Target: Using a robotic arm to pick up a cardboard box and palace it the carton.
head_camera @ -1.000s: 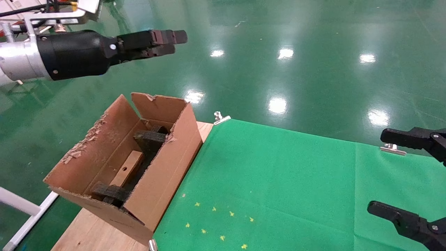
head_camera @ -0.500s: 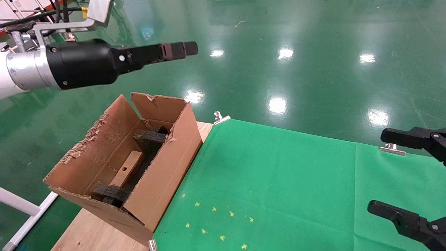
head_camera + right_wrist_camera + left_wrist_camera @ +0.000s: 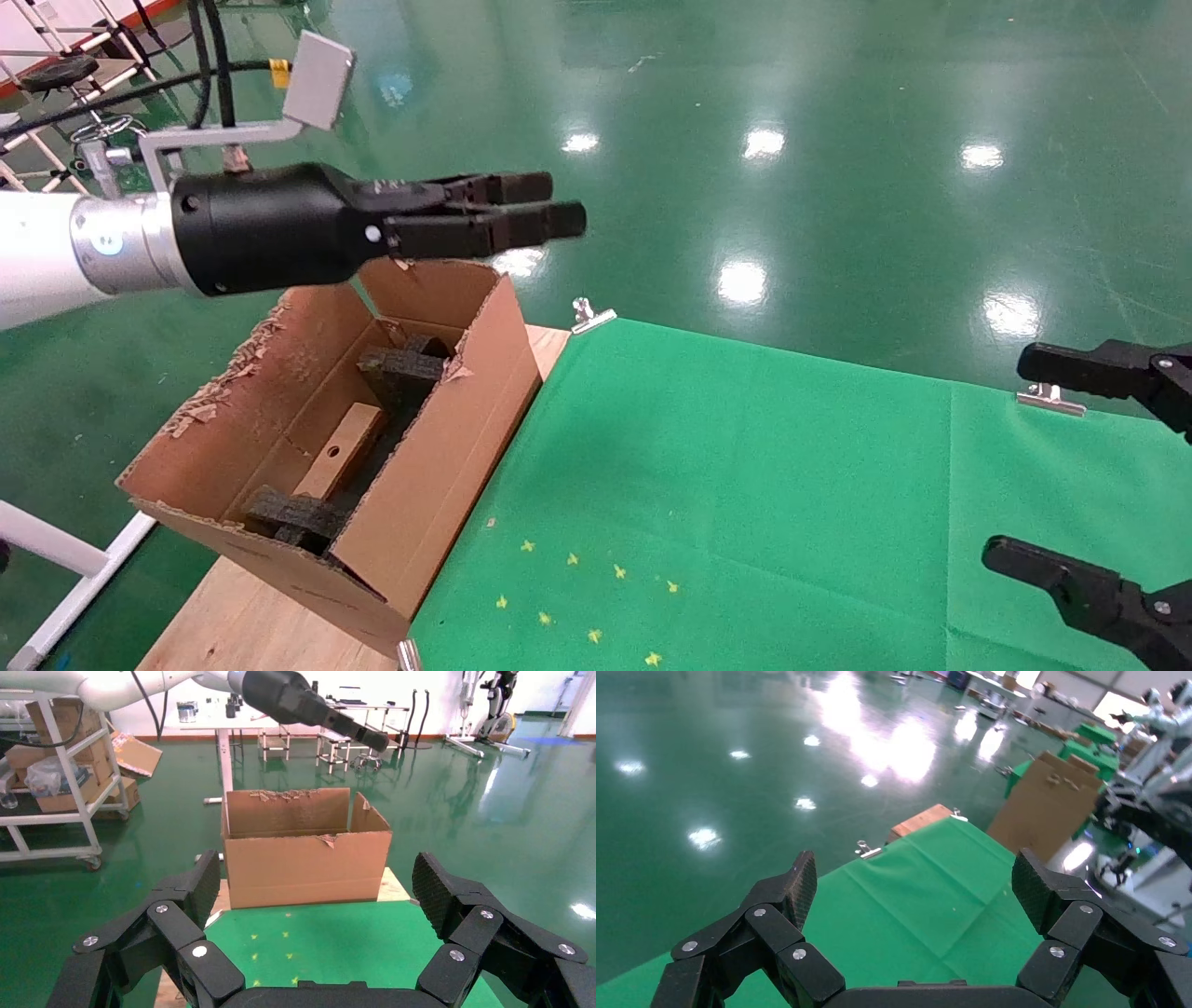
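The cardboard box (image 3: 341, 451) is seen lying flat inside the carton (image 3: 438, 438), below the left gripper (image 3: 554, 203), its long axis parallel to the carton's long walls. The left gripper is held wide open and empty above the carton's far end. The right gripper (image 3: 1052, 466) is parked at the worktop's (image 3: 745, 485) right edge, also spread open and empty.

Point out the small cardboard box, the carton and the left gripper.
cardboard box (image 3: 341, 451), head view, top face.
carton (image 3: 438, 457), head view, outer side wall.
left gripper (image 3: 548, 205), head view, between fingertips.

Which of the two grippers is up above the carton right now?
The left gripper, on the white arm, hangs above the carton; the right gripper stays beside the green cloth's far side.
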Controlling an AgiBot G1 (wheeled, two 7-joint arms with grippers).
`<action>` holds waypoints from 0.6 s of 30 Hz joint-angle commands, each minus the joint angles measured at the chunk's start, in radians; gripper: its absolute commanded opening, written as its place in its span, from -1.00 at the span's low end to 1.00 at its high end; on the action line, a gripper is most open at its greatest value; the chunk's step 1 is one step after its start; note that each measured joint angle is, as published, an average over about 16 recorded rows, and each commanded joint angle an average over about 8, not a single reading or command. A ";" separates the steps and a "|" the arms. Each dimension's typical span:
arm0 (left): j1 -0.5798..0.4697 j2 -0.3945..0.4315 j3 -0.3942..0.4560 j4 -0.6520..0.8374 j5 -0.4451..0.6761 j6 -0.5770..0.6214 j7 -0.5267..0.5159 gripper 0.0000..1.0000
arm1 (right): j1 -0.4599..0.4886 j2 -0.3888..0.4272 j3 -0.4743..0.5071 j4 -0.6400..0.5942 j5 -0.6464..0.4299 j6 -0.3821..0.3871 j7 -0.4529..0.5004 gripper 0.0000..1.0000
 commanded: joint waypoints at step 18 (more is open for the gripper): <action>0.244 -0.012 -0.148 -0.292 -0.073 0.000 0.173 1.00 | 0.000 0.000 0.000 0.000 0.000 0.000 0.000 1.00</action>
